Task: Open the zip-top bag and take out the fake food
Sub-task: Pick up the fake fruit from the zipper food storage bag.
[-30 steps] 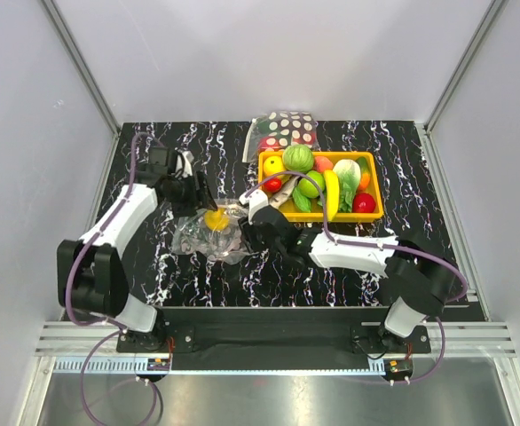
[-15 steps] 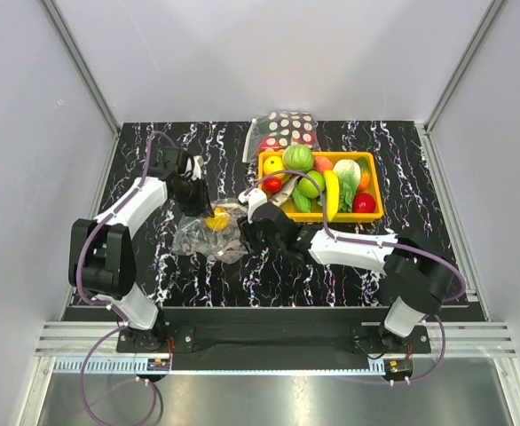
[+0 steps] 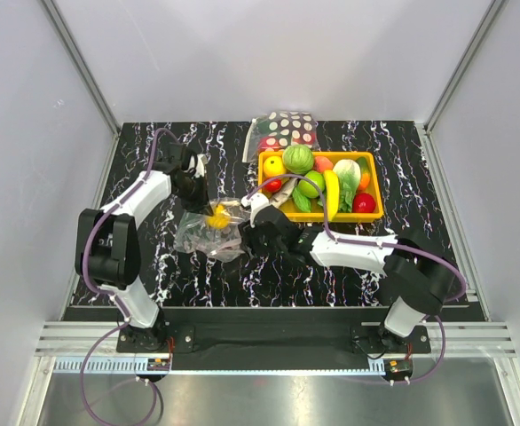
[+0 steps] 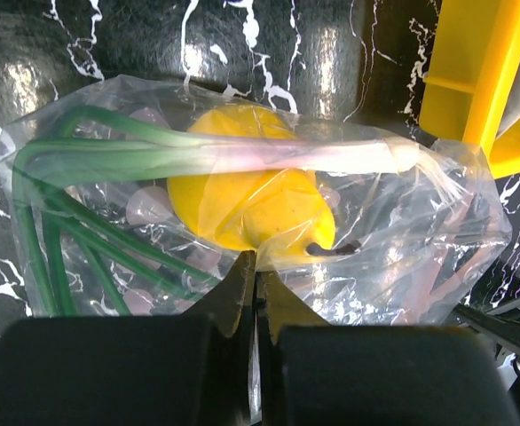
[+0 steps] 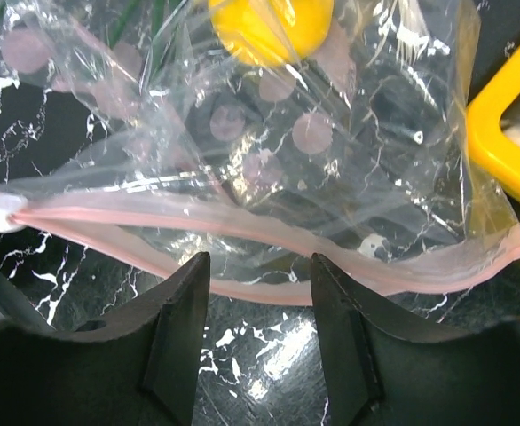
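Zip strip looks parted just ahead of my right gripper, jaws apart. My left gripper pinches the zip-top bag; fake food lies inside, none removed.

One crinkly see-through pink-zipped bag is holding one glossy yellow toy fruit and one green spring onion; one yellow plastic tray is sitting nearby.

left arm: runs up the left side, wrist bent toward centre
left tool: fingertips pressed together
right tool: fingers apart
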You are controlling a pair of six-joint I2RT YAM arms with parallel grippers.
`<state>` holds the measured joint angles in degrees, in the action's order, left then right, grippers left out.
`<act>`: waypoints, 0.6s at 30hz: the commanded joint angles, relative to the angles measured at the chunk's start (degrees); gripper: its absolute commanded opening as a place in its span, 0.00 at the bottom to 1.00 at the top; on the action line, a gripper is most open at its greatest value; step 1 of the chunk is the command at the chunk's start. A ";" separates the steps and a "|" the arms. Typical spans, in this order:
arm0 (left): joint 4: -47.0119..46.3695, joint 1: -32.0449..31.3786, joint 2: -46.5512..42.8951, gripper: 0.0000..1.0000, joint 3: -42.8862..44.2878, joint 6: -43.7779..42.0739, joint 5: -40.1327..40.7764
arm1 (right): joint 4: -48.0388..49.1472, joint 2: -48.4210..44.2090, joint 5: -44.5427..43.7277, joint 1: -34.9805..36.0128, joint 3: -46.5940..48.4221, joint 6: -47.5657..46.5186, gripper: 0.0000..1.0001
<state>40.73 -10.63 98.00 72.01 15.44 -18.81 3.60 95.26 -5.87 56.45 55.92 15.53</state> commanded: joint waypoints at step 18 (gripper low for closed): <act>-1.53 0.09 1.94 0.00 -0.73 1.52 -4.13 | 16.87 6.42 8.94 -2.22 -1.69 4.95 0.59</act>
<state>40.47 -10.61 99.61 72.03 16.21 -20.58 12.03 100.31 1.37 54.68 54.61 19.38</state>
